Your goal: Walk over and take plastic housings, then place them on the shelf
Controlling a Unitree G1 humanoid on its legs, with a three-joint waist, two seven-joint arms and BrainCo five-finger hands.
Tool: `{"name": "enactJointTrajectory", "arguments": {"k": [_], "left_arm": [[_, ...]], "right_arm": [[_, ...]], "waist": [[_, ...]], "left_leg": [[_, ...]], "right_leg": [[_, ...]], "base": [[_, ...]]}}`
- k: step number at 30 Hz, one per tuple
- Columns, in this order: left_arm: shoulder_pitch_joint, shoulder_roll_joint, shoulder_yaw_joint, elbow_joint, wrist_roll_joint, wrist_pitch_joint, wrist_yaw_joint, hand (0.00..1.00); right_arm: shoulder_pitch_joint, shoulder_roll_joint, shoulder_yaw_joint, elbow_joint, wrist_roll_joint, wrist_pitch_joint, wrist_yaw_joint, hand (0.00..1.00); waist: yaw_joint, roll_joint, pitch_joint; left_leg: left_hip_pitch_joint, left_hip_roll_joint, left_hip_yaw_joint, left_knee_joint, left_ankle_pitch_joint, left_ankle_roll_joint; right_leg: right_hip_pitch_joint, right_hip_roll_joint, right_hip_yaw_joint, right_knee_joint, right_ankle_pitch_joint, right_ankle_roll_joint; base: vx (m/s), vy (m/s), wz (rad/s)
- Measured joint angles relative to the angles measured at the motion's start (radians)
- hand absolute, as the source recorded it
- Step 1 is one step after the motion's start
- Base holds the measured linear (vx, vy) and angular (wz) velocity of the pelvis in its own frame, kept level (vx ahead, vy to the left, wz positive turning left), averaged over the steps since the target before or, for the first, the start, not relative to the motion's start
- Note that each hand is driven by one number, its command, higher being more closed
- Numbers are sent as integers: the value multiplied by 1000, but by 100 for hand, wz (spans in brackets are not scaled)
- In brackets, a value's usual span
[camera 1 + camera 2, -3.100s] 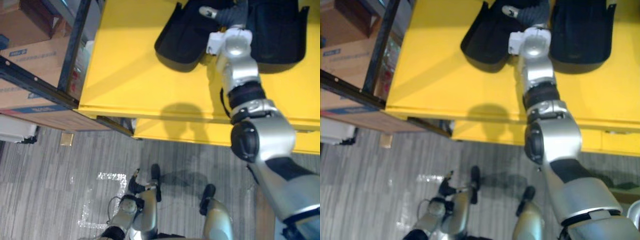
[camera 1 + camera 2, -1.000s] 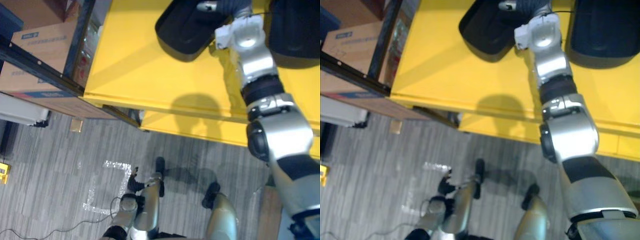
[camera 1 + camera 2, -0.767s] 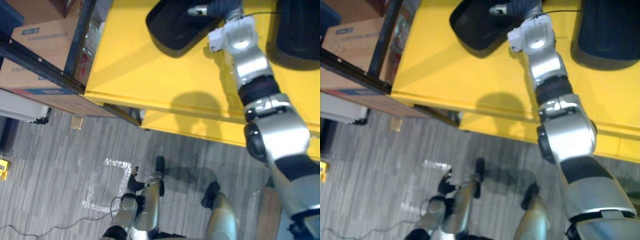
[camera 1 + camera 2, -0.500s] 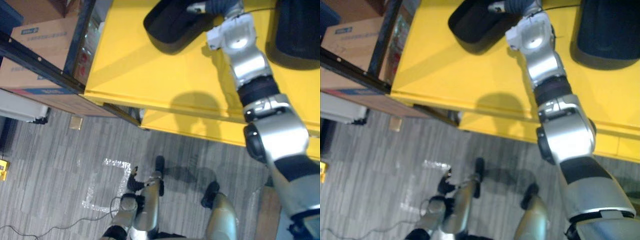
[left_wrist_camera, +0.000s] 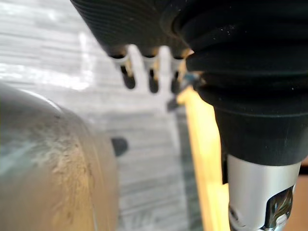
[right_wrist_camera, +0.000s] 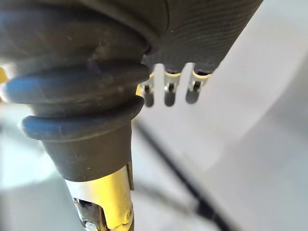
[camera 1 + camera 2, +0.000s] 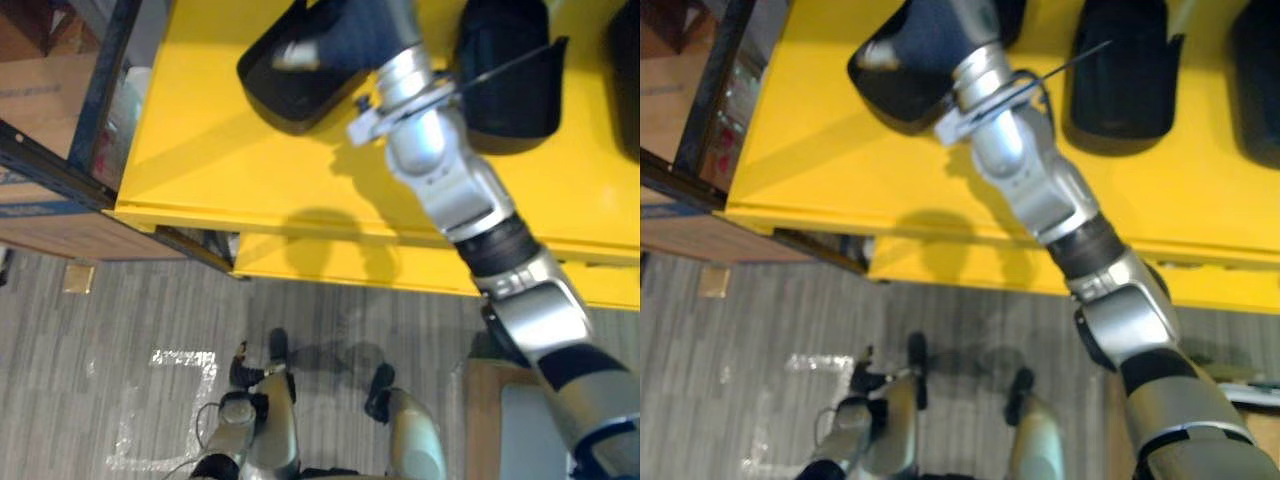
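The right arm is now slanting far more sharply toward the robot's left than half a second ago. The whole view has shifted too, so a third housing [image 7: 1255, 90] is showing at the table's right end. The right hand [image 7: 342, 32] is moving above the leftmost plastic housing [image 7: 278, 100] on the yellow table [image 7: 250, 170]. The middle housing [image 7: 505, 90] is sitting just beside the forearm. The left hand [image 5: 153, 81] is hanging low over the floor, fingers relaxed. The shelf rack [image 7: 97, 90] is standing left of the table.
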Motion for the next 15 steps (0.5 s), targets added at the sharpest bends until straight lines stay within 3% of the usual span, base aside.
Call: {"name": "enactJointTrajectory", "arguments": {"k": [1, 7, 15], "left_arm": [[2, 4, 8, 1, 0, 0, -4, 0], [8, 21, 9, 0, 1, -10, -32, 0], [9, 47, 12, 2, 30, -16, -38, 0]], "right_arm": [[0, -20, 32, -2, 67, -14, 51, 0], [-1, -103, 215, -13, 170, -42, 228, 0], [-10, -176, 333, -23, 198, -45, 334, 0]], "waist": [[0, -6, -3], [0, -23, -13], [3, -25, -15]], "left_leg": [[5, 2, 1, -4, 0, 0], [5, 2, 3, -12, 0, 0], [2, 1, -2, -13, -1, 0]], "right_leg": [[7, 4, 1, -10, 5, -1], [19, 11, 0, -39, 24, 3], [27, 16, -8, -52, 26, 5]], "base": [[28, 15, -5], [17, 5, 0], [15, 6, 2]]}}
